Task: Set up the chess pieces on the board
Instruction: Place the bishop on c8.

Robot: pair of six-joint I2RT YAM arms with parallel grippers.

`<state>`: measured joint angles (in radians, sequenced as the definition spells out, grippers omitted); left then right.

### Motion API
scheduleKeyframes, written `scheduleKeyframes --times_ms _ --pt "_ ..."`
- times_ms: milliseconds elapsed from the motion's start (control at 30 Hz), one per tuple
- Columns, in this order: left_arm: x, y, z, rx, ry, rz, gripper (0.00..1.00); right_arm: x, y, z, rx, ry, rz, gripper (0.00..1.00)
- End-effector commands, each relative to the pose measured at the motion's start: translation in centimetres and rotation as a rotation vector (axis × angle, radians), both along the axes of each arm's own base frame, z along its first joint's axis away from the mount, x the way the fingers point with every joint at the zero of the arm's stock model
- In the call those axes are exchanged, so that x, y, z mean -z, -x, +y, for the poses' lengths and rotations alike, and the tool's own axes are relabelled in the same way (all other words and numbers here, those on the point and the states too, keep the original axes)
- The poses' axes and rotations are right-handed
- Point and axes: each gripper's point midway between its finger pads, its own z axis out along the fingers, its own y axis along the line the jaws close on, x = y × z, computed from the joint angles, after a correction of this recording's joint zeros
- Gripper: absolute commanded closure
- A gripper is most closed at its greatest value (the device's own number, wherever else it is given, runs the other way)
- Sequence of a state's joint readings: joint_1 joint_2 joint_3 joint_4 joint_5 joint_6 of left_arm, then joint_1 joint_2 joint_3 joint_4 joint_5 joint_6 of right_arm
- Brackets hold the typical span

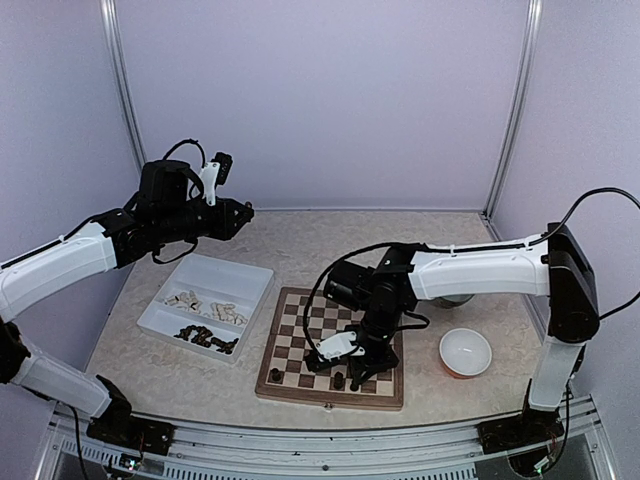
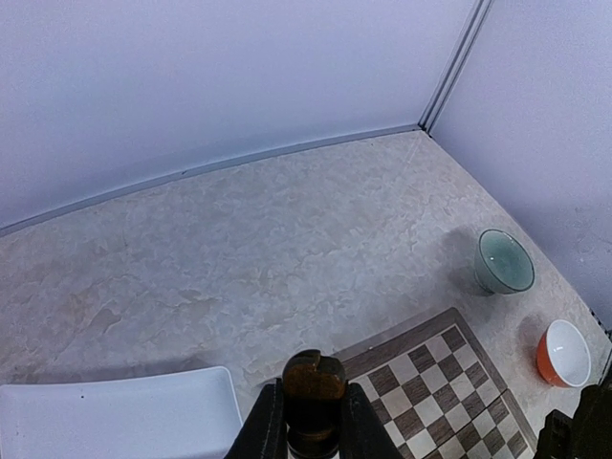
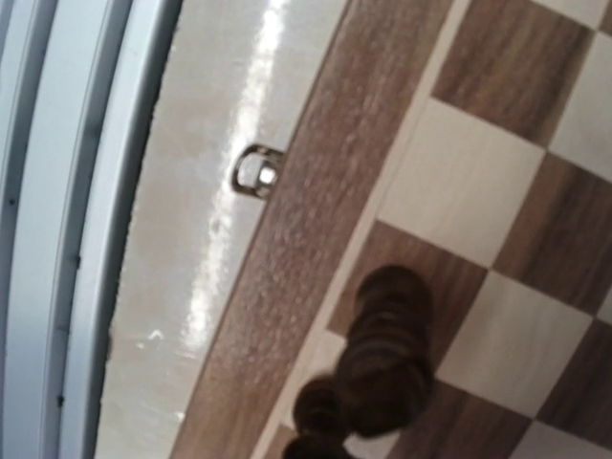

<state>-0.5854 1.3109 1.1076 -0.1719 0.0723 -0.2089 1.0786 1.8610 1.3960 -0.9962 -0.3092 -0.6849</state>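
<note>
Elbow bent, the left arm rises from the lower left of the top view and reaches rightward, high above the white tray (image 1: 255, 283) at the upper left. The left end effector (image 2: 311, 426) is closed onto a dark chess piece (image 2: 313, 382), one finger pressed against each side. The piece stands upright between them at the bottom centre of the left wrist view.

The right arm climbs at the right edge of the top view, folds, stretches leftward and dips to the board (image 1: 300, 392) on the bench (image 1: 450, 250) at lower centre. The right end effector (image 1: 352, 368) hangs low over the board's near rows; I cannot tell whether it is open or closed.

In the right wrist view a blurred dark piece (image 3: 387, 349) stands on the checks at lower centre, just inside the brown border, with the metal clasp (image 3: 254, 173) to its upper left. Cream pieces (image 1: 205, 305) and dark pieces (image 1: 207, 338) lie in the tray.
</note>
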Motion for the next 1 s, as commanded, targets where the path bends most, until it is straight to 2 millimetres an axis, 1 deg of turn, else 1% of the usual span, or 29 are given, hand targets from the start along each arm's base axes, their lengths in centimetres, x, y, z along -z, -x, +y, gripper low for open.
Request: scheduleKeyframes --times_ms 0,400,833,967 --pt "0.11 -0.03 -0.36 0.014 0.007 0.002 0.82 0.14 0.15 0.62 -0.010 0.003 -0.011 0.82" --pt "0.25 0.01 -0.48 0.020 0.007 0.007 0.82 -0.20 0.14 0.87 -0.007 -0.005 -0.021 0.68" --pt "0.48 0.05 -0.72 0.030 0.007 0.016 0.82 -0.04 -0.61 1.40 0.008 -0.008 -0.049 0.68" --pt "0.50 0.06 -0.79 0.033 0.007 0.018 0.82 0.04 -0.54 1.41 0.008 -0.005 -0.044 0.67"
